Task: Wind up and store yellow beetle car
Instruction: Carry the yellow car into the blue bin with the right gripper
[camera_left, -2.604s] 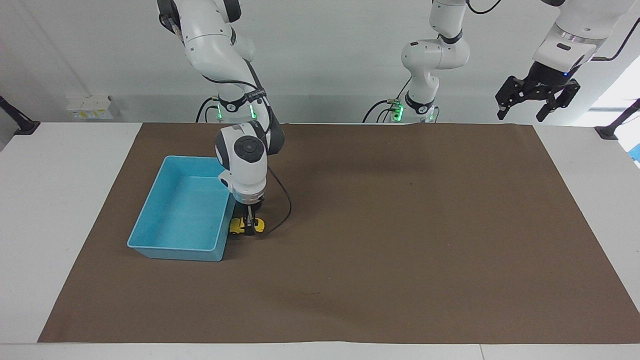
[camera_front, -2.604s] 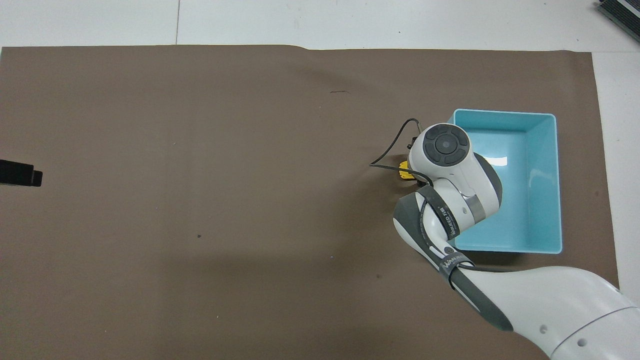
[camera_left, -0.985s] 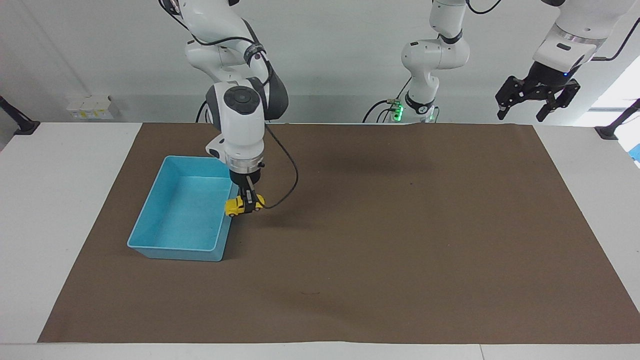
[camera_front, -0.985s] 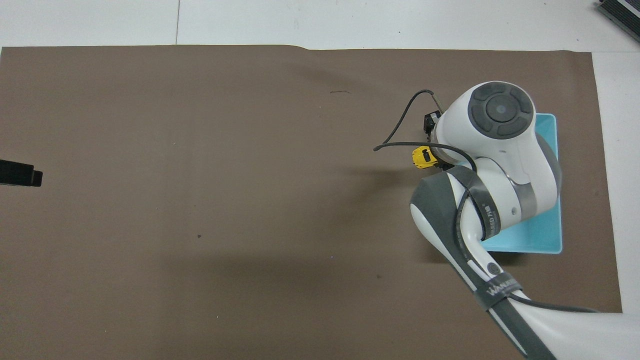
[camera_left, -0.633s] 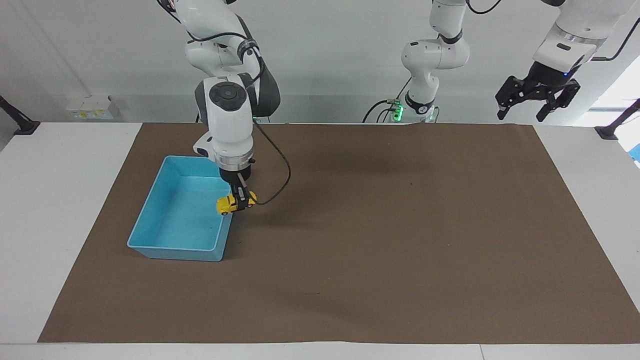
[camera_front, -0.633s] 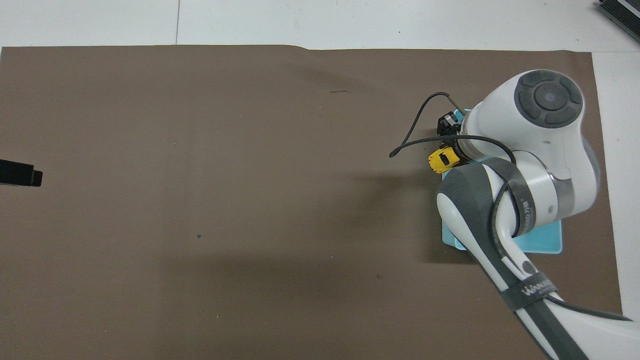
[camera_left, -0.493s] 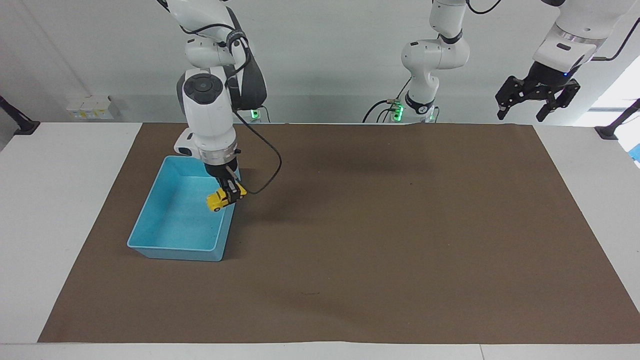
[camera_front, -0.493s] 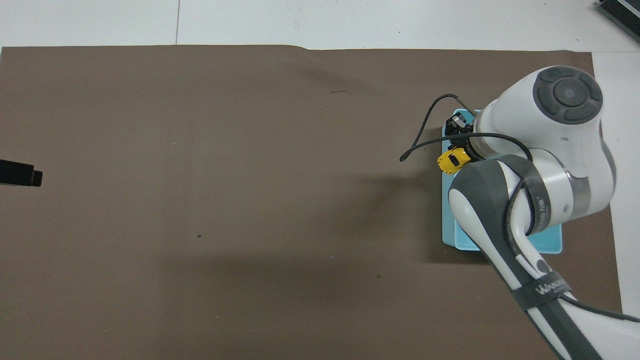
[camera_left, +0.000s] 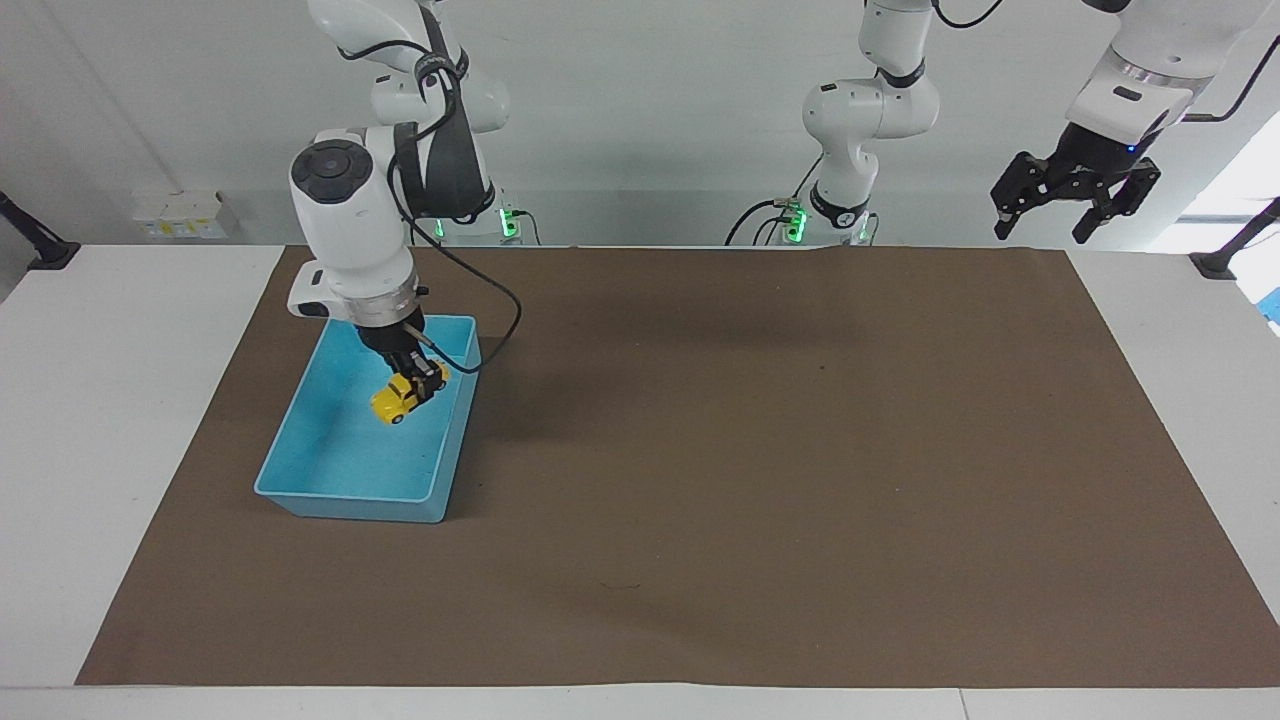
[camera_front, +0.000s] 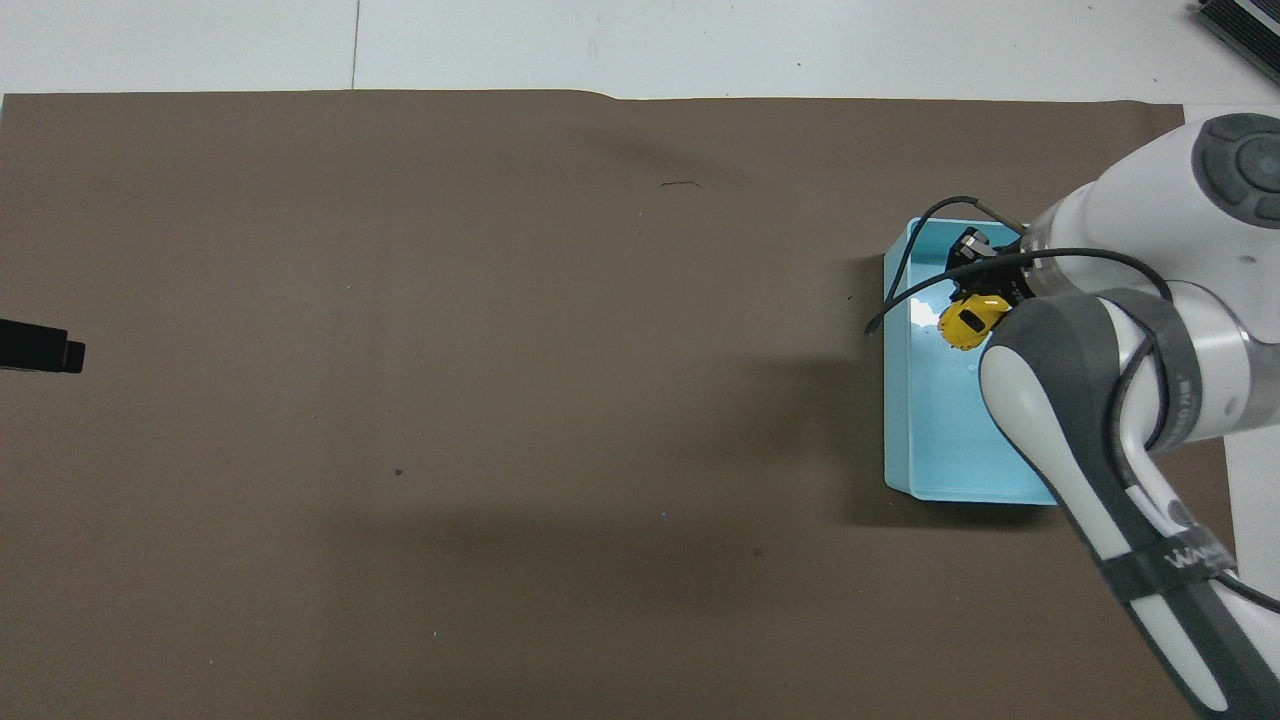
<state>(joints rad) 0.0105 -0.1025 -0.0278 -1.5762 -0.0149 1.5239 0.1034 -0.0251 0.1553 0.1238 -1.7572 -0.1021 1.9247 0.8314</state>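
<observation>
Reaching down from its base at the right arm's end of the table, the right arm bends at the elbow and points its wrist steeply downward, tilted a little toward the table's middle. The right gripper hangs over the light blue bin, its jaws pinching the yellow beetle car across the body. The car is in the air above the bin's floor, nose tilted downward, clear of the walls; from overhead the car shows over the part of the bin farther from the robots. A black cable loops from the wrist out over the brown mat. The bin sits on the mat. At the left arm's end, the left arm waits raised, and the left gripper hangs high above the mat's corner with its jaws spread.
</observation>
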